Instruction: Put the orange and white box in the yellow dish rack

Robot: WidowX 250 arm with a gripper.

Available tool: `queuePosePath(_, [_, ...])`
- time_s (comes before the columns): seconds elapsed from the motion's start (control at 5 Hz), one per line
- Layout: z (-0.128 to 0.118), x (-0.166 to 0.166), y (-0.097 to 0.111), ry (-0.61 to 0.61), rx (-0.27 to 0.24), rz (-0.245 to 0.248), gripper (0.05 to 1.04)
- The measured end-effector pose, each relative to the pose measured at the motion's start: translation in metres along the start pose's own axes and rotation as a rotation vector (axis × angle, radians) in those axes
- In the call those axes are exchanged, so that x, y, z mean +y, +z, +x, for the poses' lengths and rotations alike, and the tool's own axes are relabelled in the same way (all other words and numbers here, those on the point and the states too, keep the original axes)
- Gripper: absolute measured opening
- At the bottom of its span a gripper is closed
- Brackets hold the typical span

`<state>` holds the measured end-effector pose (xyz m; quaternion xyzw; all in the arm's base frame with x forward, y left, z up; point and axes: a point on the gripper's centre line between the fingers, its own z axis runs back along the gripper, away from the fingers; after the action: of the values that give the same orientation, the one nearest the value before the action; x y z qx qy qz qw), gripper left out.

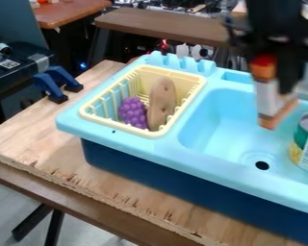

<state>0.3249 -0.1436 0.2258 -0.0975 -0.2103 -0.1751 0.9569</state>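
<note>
No words or numbers can be read. The green, yellow and white label on the cylindrical metal can, inside the near edge of the light-blue plastic sink, carries print too small to make out. A black-and-white square code marks the black case.

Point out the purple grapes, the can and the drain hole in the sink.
Purple grapes (133, 113): camera view, middle of the bunch.
Can (307, 146): camera view, label on its side; the right edge of the view cuts it off.
Drain hole (262, 165): camera view, its dark center.
</note>
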Motion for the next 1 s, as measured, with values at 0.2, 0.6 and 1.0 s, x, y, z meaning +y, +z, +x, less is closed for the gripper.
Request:
queuePosePath(0.2, [-0.014, 0.029, 0.018, -0.015, 0.024, 0.082, 0.421])
queuePosePath(0.6, [-0.039, 0.083, 0.041, 0.068, 0.077, 0.145, 0.421])
queuePosePath(1.0, [-0.046, 0.126, 0.040, 0.073, 0.080, 0.195, 0.421])
